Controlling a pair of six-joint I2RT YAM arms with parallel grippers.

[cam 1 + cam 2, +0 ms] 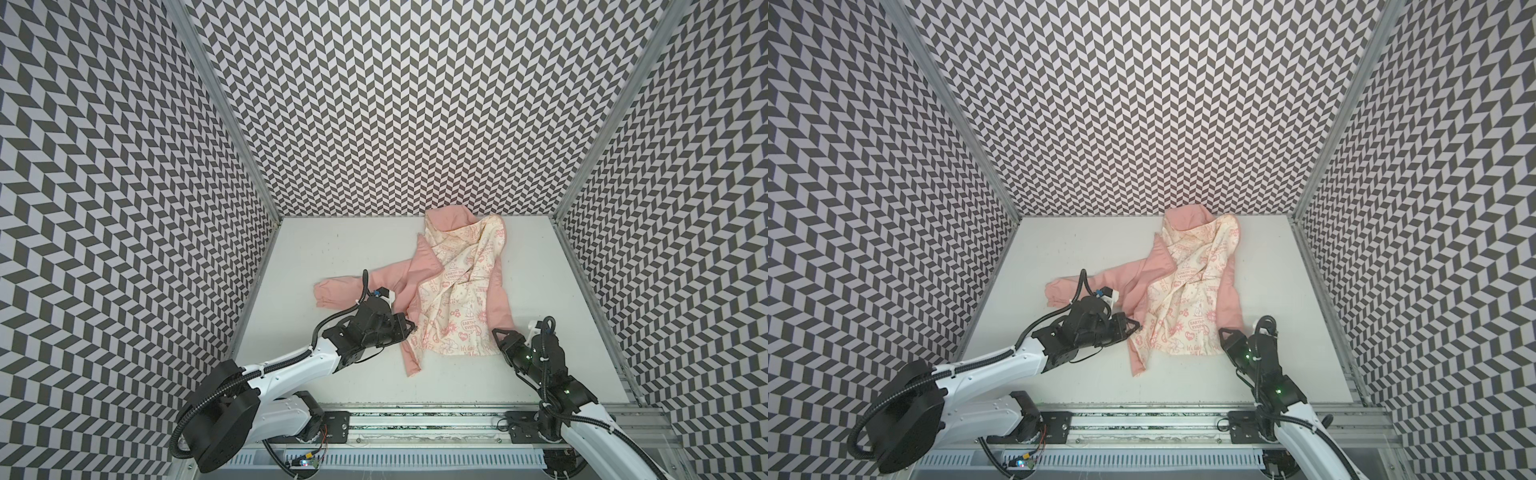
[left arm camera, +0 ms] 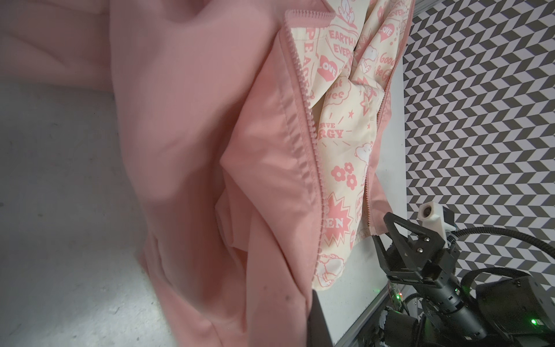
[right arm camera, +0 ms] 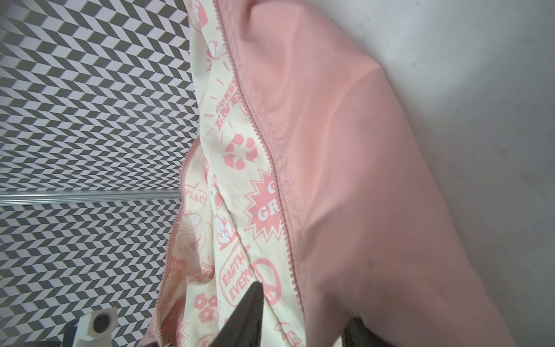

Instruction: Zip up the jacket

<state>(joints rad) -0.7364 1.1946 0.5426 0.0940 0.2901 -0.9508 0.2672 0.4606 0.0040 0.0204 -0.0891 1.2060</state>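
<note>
A: At the jacket's (image 1: 453,291) near-left front edge: L gripper (image 1: 409,328), jaws pinched tight on the pink fabric. Its wrist cam shows one dark finger (image 2: 319,321) w/ cloth bunched against it; the other finger is hidden behind the cloth.

B: Ok. R gripper (image 1: 500,337)?

A: At the near-right hem corner. Jaws partway apart. In its wrist view two fingers (image 3: 243,315) stand w/ lining and pink shell draped across the gap, not clamped as far as I can see.

B: Zipper (image 2: 312,141)?

A: Undone. One row of teeth runs along the left front edge, the other along the right edge, well apart. Cream lining (image 1: 465,257) w/ pink print shows btwn them. Slider: can't tell where.

B: And the jacket overall?

A: Lies open, lining up, on the white table (image 1: 332,249), right of centre. Its top end lies against the foot of the back wall (image 1: 374,104). One sleeve (image 1: 332,291) stretches out to the left, flat on the table, just beyond the L wrist. Pink shell peeks out along the right side.

B: Surroundings?

A: B/w chevron walls on 3 sides. Alu rail (image 1: 415,419) along the near edge, both arm bases on it.
</note>
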